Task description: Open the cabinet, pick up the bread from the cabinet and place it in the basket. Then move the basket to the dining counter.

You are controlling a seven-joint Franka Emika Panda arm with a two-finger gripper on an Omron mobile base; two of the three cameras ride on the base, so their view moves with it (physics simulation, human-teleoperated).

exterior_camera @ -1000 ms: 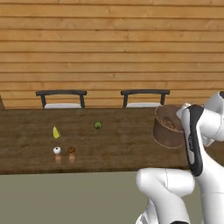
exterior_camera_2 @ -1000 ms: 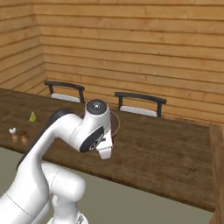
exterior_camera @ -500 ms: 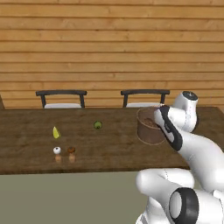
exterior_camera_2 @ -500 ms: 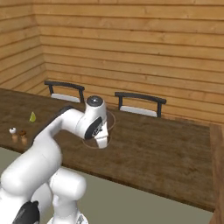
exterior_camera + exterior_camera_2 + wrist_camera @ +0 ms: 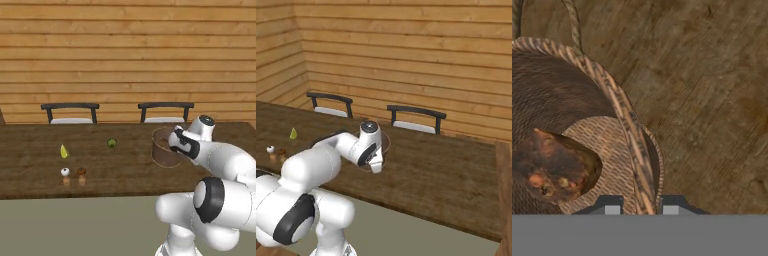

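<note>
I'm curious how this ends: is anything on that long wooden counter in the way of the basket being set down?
Nothing visible. The gripper grips the basket by its rim, bread inside, over bare dining counter. The small items sit well off to the left.

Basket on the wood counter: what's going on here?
The gripper is shut on the rim of the basket, with the bread lying inside on its woven floor. The basket is over the dining counter, near the two chairs; whether its base is touching down I can't tell. A few small items sit farther left on the counter.
</note>
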